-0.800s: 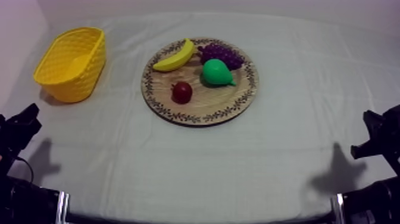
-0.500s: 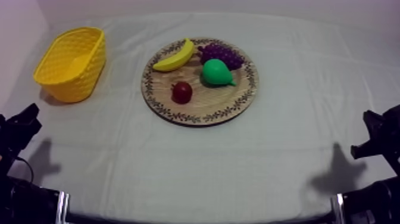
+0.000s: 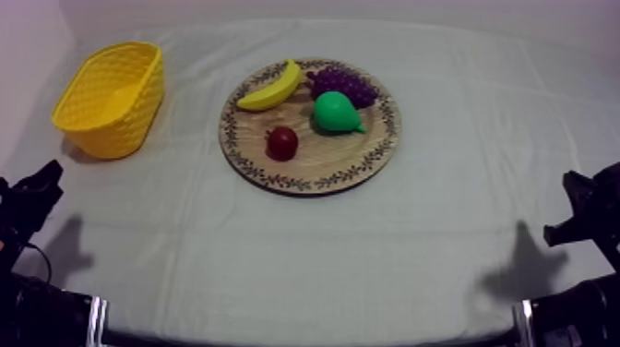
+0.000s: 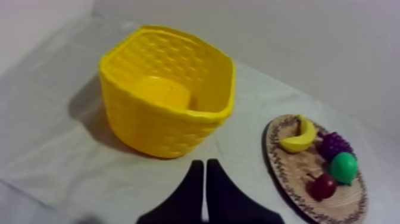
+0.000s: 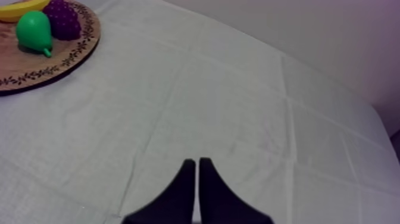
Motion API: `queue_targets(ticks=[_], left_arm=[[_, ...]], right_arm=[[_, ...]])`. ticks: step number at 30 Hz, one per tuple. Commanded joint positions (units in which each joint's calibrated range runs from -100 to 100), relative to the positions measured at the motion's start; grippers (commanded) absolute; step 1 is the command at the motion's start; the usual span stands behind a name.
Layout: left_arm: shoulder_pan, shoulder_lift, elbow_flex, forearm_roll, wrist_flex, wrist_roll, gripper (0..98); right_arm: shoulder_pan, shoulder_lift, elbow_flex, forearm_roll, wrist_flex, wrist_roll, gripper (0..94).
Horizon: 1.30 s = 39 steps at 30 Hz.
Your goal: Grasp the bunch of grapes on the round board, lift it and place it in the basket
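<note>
A purple bunch of grapes lies at the far side of the round wooden board, right of a banana and just behind a green pear. The yellow basket stands at the far left, holding nothing. My left gripper is shut on nothing, just short of the basket, with the grapes far off. My right gripper is also shut on nothing over bare cloth, well away from the grapes. In the top view both arms rest low: left, right.
A small red fruit sits at the board's near left. Open cloth stretches between the board and both arms. The pear lies just in front of the grapes as seen from my right arm.
</note>
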State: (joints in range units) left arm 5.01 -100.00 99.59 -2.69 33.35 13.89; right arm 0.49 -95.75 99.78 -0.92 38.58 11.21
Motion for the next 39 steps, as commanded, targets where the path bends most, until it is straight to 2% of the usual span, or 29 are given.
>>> queue_targets(ticks=[1,9,16,19,27,33,39], left_arm=[[2.65,0.05,0.07,0.00,-0.75,0.12,0.0],[9.85,10.12,-1.15,-0.01,-6.00,-7.79,0.0],[12.81,25.76,-12.29,0.06,2.05,-12.24,0.0],[13.61,33.29,-18.81,0.88,6.36,-14.75,0.0],[15.37,53.80,-35.42,1.27,9.27,-21.46,0.0],[16.68,68.64,-48.78,2.00,14.09,-26.38,0.0],[17.46,81.01,-62.59,3.03,20.78,-28.95,0.0]], right_arm=[[-0.03,0.00,0.00,0.01,-0.03,0.06,0.3],[-0.03,0.00,0.00,0.01,-0.03,0.03,0.3],[-0.03,0.00,0.00,0.01,-0.03,0.04,0.3],[-0.03,0.00,0.00,0.01,-0.03,0.04,0.3],[-0.03,0.00,0.00,0.01,-0.03,0.04,0.3],[-0.03,0.00,0.00,0.01,-0.03,0.04,0.3],[-0.03,0.00,0.00,0.01,-0.03,0.04,0.3]])
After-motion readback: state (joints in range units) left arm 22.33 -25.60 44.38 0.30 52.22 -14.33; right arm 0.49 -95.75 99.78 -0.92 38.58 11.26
